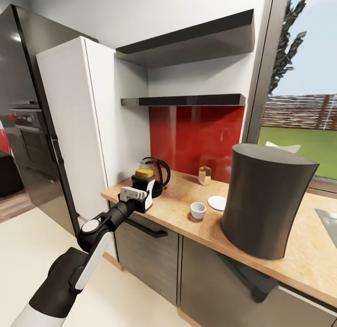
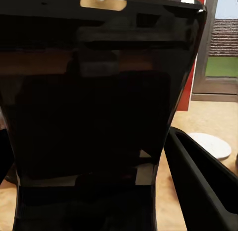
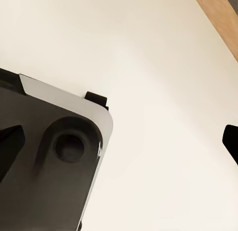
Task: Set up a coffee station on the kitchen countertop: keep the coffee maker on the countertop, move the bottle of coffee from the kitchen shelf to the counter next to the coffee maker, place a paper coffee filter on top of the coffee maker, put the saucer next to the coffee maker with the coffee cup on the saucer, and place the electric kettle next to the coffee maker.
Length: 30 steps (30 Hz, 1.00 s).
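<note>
At the left end of the wooden countertop stands a small black coffee maker with a yellow top. My left gripper is open around its base, and the black body sits between the fingers. An electric kettle stands just behind it. A small bottle of coffee is by the red backsplash. The white coffee cup stands on the counter beside the white saucer, not on it. My right gripper hangs open over the pale floor, its dark fingertips at the picture's sides.
A large dark grey flared cylinder stands on the counter at the right, with something white behind its top. Two dark shelves hang above. A white cabinet and fridge flank the counter's left end. My base is below.
</note>
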### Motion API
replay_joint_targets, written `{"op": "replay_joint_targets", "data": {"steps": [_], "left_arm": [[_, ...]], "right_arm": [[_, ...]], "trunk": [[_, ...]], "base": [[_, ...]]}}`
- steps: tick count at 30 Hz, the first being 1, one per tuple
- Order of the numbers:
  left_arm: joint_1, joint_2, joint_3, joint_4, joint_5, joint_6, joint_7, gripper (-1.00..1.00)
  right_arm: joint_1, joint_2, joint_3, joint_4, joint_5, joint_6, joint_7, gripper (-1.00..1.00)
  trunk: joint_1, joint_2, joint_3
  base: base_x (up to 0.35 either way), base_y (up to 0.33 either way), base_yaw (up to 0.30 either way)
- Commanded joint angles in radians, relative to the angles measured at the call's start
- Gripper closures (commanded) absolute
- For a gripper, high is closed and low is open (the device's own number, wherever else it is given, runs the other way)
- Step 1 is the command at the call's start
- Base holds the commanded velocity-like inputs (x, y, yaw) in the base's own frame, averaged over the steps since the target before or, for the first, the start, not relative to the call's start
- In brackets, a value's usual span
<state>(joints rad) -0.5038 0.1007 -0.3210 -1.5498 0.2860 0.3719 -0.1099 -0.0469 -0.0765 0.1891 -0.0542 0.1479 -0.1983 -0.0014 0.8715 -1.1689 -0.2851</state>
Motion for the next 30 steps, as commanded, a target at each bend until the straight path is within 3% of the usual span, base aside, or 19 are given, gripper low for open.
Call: {"op": "replay_joint_targets", "data": {"steps": [1,13,23,30], "left_arm": [[-0.001,0.001,0.0,-0.001,0.007,0.005,-0.001,1.0],[-0.001,0.001,0.0,0.0,0.006,0.005,0.001,1.0],[-0.001,0.001,0.0,0.003,0.004,-0.045,0.0,1.0],[-0.001,0.0,-0.001,0.009,0.004,-0.046,-0.001,1.0]], "right_arm": [[-0.001,0.0,0.0,0.0,0.008,-0.003,0.0,-1.0],[-0.001,0.0,0.0,0.0,0.007,-0.003,0.0,-1.0],[-0.001,0.0,0.0,0.0,0.007,-0.001,0.0,-1.0],[-0.001,0.001,0.0,0.0,0.007,-0.002,-0.003,-1.0]], "trunk": [[0.004,-0.008,-0.004],[0.012,-0.022,-0.009],[0.012,-0.022,-0.009],[0.012,-0.022,-0.009]], "base": [[0.0,0.0,0.0],[-0.016,-0.015,-0.076],[-0.191,-0.217,-0.021],[-0.099,-0.116,0.204]]}}
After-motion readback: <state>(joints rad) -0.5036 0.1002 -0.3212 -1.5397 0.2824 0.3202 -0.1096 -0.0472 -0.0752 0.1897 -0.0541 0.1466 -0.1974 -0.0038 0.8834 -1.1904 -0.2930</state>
